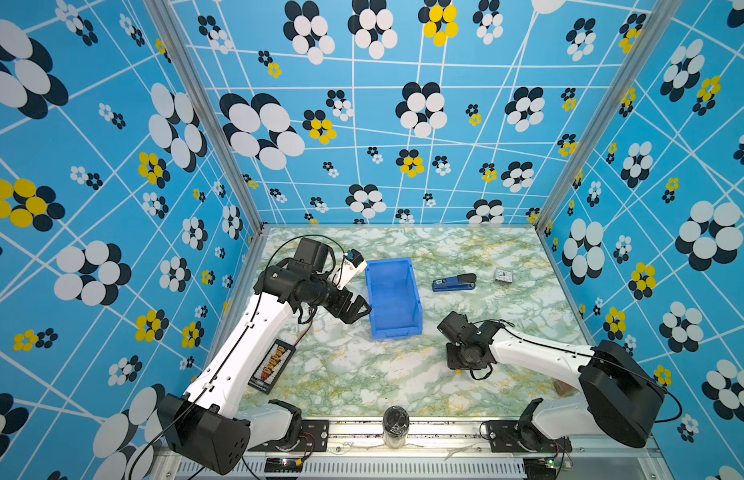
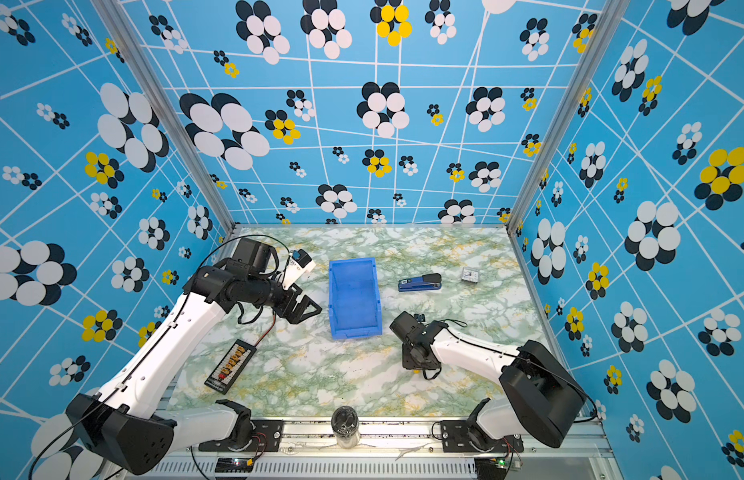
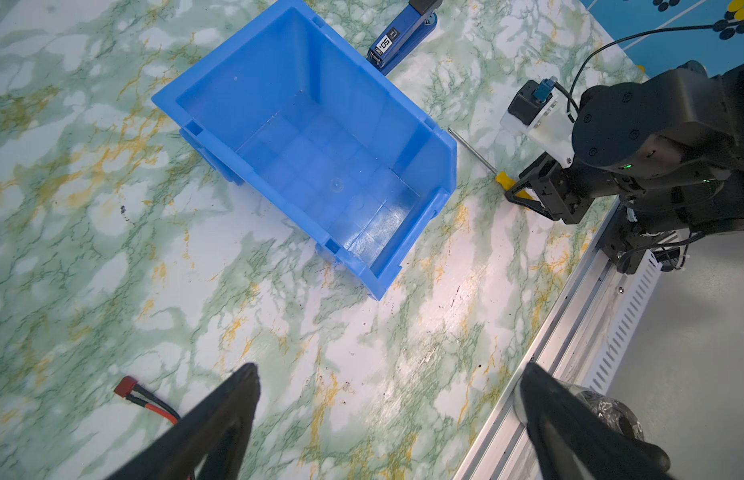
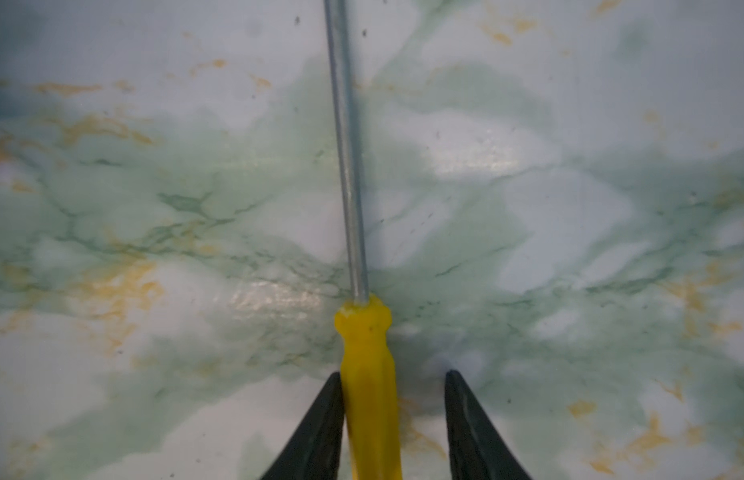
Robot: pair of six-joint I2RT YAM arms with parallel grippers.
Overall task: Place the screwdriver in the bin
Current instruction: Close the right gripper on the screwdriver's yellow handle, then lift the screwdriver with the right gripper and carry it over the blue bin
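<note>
Green-marbled table (image 1: pixel 362 374), blue flowered walls. Screwdriver (image 4: pixel 364 353) lies flat on table just beside bin (image 1: pixel 394 332), off corner nearest right arm (image 1: pixel 528 349), not inside. Right jaws straddle yellow handle: one touching, other showing gap, not clamped. Long axis in line with jaws, shaft toward bin. Left jaws wide apart, empty, on bin's opposite side. Both top views hide screwdriver under right arm; wrist views show it.

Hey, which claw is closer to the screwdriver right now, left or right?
Right. The right claw is open astride the screwdriver, at its yellow handle. The left claw is open on the opposite side of the bin, well away from the screwdriver.
</note>
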